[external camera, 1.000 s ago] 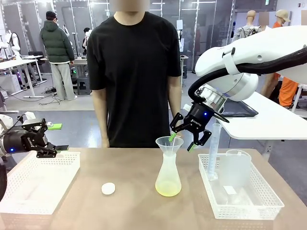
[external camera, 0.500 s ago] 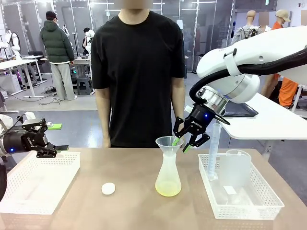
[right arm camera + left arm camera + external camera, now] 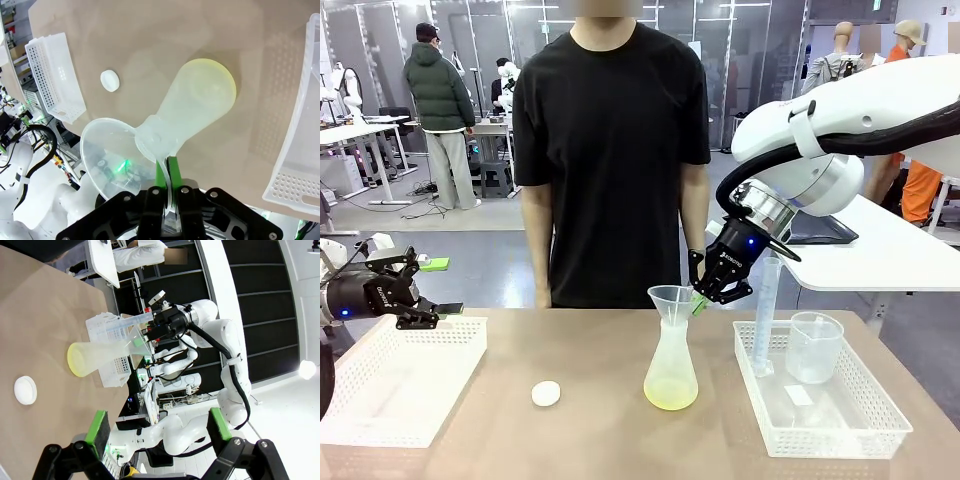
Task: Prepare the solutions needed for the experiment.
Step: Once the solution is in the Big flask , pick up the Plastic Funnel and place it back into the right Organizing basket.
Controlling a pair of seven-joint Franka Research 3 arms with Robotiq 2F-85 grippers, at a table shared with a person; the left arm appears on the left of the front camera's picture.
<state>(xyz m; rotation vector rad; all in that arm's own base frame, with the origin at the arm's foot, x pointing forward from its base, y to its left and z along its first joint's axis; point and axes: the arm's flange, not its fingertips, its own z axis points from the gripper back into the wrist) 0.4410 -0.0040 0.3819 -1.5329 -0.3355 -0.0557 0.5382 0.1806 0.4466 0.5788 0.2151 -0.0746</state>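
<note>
A conical flask (image 3: 671, 375) stands mid-table with a shallow layer of pale yellow-green solution (image 3: 670, 397) at its bottom. A clear funnel (image 3: 672, 299) sits in its neck. My right gripper (image 3: 705, 297) is shut on the funnel's right rim; in the right wrist view its green fingertips (image 3: 166, 172) pinch the thin rim of the funnel (image 3: 107, 150) above the flask (image 3: 195, 107). My left gripper (image 3: 442, 288) hovers open over the left basket, holding nothing. The left wrist view shows its pads (image 3: 97, 432) wide apart, with the flask (image 3: 92, 359) far off.
A white round cap (image 3: 546, 393) lies on the table left of the flask. The white basket (image 3: 880, 425) at right holds a graduated cylinder (image 3: 765, 315) and a beaker (image 3: 814, 347). Another white basket (image 3: 380, 400) sits at left. A person stands at the far edge.
My right gripper's jaws have closed from wide apart onto the funnel's rim, the arm barely moving. The left arm has not moved.
</note>
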